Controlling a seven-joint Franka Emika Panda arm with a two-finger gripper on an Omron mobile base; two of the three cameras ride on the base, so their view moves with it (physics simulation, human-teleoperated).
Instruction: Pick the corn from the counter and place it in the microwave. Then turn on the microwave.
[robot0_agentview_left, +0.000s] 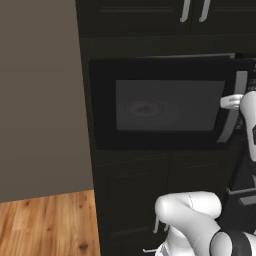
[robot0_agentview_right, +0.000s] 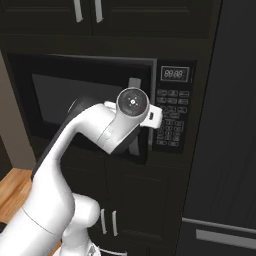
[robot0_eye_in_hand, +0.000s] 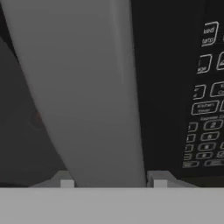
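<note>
The black microwave is built into dark cabinetry, and its door is closed or very nearly so. Its curved silver handle runs up between my two fingertips. My gripper is shut on that handle, a tip close against each side. From the left base view the gripper sits at about the middle of the handle. The keypad and display lie just right of the hand. A faint turntable plate shows through the grey window. The corn cannot be made out behind the glass. The counter is out of view.
Dark upper cabinets hang above the microwave and lower cabinet doors stand beneath it. A grey wall and wood floor lie to the left. A tall dark panel rises on the right.
</note>
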